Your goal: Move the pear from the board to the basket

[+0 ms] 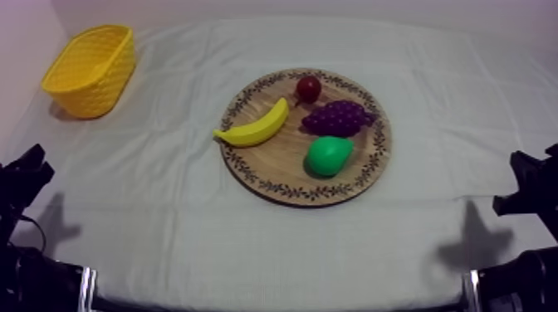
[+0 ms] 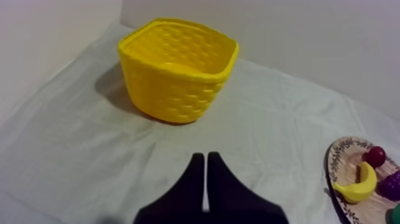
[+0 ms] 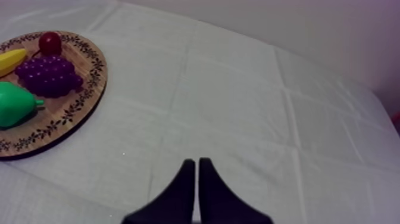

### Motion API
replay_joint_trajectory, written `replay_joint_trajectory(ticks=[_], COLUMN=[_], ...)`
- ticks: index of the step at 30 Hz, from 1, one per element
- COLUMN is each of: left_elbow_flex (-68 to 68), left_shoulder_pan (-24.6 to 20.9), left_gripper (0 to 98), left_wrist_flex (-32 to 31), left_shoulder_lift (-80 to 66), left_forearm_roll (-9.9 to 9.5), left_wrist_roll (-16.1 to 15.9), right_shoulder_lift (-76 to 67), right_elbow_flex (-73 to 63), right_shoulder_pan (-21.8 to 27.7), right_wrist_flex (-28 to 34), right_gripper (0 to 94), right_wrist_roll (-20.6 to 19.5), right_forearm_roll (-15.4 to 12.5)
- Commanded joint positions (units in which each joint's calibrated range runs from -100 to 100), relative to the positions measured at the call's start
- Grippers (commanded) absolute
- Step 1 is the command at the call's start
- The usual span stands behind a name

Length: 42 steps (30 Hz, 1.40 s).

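Note:
A green pear lies on the near right part of the round wooden board, in front of the purple grapes. The yellow basket stands empty at the far left of the table. My left gripper is raised at the left edge, shut into a narrow wedge that points at the basket. My right gripper is raised at the right edge, shut on nothing, well clear of the board.
On the board with the pear lie a banana, the grapes and a small red fruit. Grey-white cloth covers the table between the basket, the board and both arms.

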Motion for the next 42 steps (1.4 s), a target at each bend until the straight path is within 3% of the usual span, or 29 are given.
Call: replay_joint_trajectory(ticks=[1,19,24,32,42], left_elbow_flex=[0.05,0.05,-0.30,-6.80,-37.30], left_shoulder_pan=[0.02,-0.17,-0.02,0.17,1.23], left_gripper=[0.0,0.0,0.0,0.0,0.0], left_wrist_flex=[0.02,0.07,1.19,1.56,8.00], left_shoulder_lift=[-0.02,-0.02,0.01,5.48,28.19], left_forearm_roll=[0.00,0.00,0.16,1.11,1.66], left_wrist_roll=[-0.01,-0.33,1.69,-2.68,-8.89], right_shoulder_lift=[-0.01,-0.01,-0.01,-0.01,-0.01], right_elbow_flex=[-0.01,-0.01,-0.01,-0.01,-0.01], right_shoulder_pan=[-0.01,-0.01,-0.01,-0.01,-0.01], right_wrist_flex=[0.00,0.00,0.00,0.00,0.00], right_gripper=[0.3,0.3,0.3,0.3,0.3], right_wrist_roll=[0.00,0.00,-0.03,-0.02,0.00], right_forearm_roll=[0.00,0.00,0.00,0.00,0.00])
